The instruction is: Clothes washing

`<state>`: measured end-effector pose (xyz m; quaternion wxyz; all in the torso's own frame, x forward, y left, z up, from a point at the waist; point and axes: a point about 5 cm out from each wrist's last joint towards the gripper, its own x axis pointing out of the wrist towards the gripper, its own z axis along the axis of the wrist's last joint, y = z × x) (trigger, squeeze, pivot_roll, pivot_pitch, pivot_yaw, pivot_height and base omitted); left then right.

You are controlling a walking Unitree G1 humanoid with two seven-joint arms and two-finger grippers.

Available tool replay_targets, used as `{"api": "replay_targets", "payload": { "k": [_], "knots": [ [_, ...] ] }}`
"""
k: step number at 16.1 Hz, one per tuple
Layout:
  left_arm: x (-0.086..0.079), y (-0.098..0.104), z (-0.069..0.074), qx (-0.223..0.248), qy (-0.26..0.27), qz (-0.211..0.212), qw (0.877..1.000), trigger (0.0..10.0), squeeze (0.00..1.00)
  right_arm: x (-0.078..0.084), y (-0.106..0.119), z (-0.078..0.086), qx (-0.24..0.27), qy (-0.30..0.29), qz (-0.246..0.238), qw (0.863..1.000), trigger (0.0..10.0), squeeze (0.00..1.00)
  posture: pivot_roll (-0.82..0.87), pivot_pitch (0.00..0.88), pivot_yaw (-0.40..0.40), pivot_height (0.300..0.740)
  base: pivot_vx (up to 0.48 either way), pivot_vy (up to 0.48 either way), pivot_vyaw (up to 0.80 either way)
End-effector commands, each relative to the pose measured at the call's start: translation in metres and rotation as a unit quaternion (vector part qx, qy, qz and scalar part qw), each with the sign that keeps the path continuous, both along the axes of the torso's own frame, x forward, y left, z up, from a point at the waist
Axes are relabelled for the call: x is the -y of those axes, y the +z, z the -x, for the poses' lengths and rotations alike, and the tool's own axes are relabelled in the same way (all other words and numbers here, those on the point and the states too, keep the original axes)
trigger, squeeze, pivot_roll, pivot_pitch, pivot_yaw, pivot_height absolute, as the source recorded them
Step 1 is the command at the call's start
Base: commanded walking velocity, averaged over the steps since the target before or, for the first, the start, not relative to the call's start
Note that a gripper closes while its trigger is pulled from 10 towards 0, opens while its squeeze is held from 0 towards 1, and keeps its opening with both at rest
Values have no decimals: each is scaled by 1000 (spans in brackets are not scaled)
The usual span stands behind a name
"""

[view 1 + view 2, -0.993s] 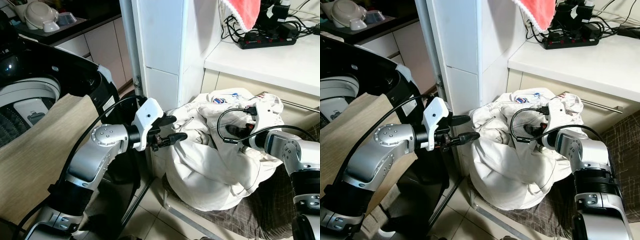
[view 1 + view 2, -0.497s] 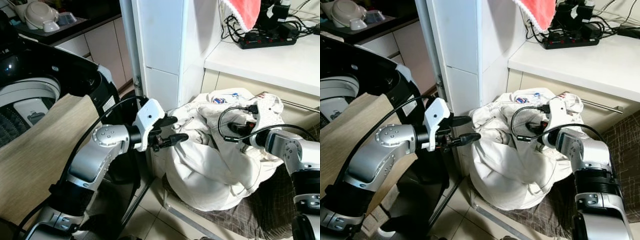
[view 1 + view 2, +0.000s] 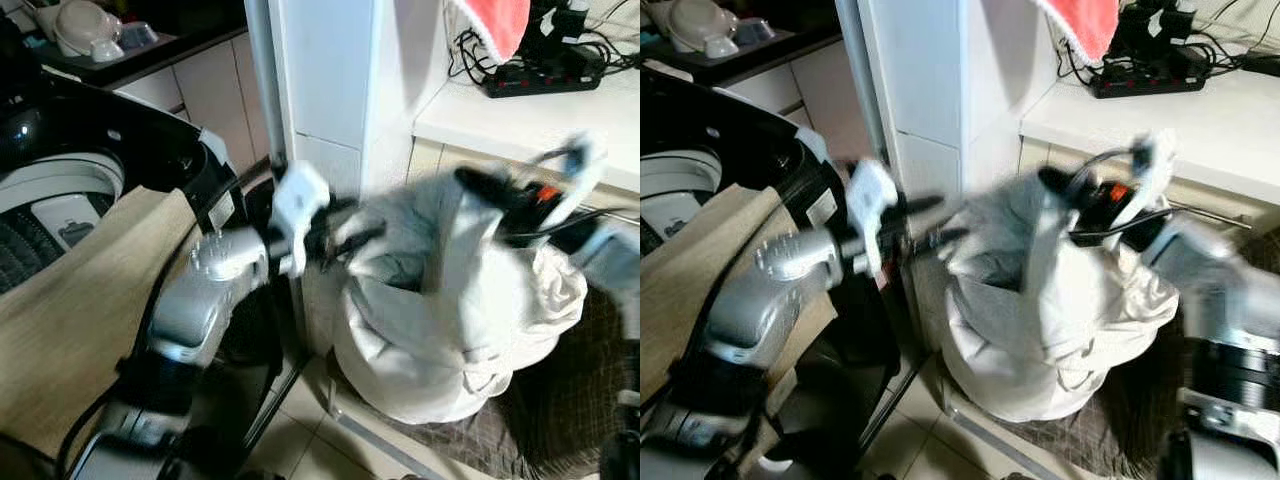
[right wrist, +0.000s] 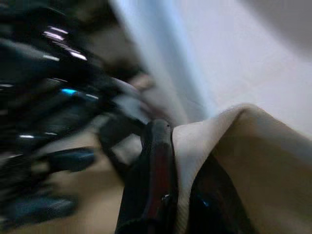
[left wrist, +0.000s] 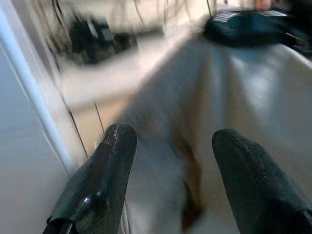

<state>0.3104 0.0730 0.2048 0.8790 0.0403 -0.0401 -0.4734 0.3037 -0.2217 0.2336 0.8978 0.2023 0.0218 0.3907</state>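
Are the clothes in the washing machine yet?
Not yet. The washing machine stands open, ready. The right tool is shut on a white garment, lifting it out of the white laundry pile. The left tool is open beside it. The pile remains to load.

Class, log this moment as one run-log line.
right gripper: shut on white garment, lifted above pile | left gripper: open beside it
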Motion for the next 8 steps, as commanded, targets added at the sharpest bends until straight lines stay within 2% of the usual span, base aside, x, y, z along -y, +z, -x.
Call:
{"api": "replay_targets", "payload": {
  "k": [1, 2, 3, 4, 6, 7, 8],
  "knots": [
    [-1, 12, -5, 22, 16, 33, 999, 10000, 0, -4, 31, 15, 66, 62, -34, 995, 0, 0, -172, 0, 69, 740, 0, 0, 0],
    [1, 21, -8, 33, 25, 64, 997, 10000, 0, -3, 42, 21, 86, 84, -45, 992, 0, 0, -175, 0, 67, 740, 0, 0, 0],
    [5, 40, -9, 22, 9, 146, 989, 10000, 0, 1, 57, 32, 114, 112, -54, 986, 0, 0, -176, 0, 66, 740, 0, 0, 0],
    [7, 44, -8, 16, -1, 163, 987, 10000, 0, 2, 59, 34, 119, 117, -54, 984, 0, 0, -176, 0, 66, 740, 0, 0, 0],
    [14, 51, -1, -27, -58, 222, 973, 10000, 0, 4, 61, 39, 121, 125, -52, 983, 0, 0, -176, 0, 66, 740, 0, 0, 0],
    [16, 52, 2, -46, -80, 238, 967, 10000, 1000, 4, 61, 39, 118, 123, -52, 984, 0, 0, -176, 0, 66, 740, 0, 0, 0],
    [18, 51, 5, -53, -95, 240, 965, 10000, 1000, 4, 61, 40, 117, 122, -53, 984, 0, 0, -176, 0, 66, 740, 0, 0, 0]
  ]
}}
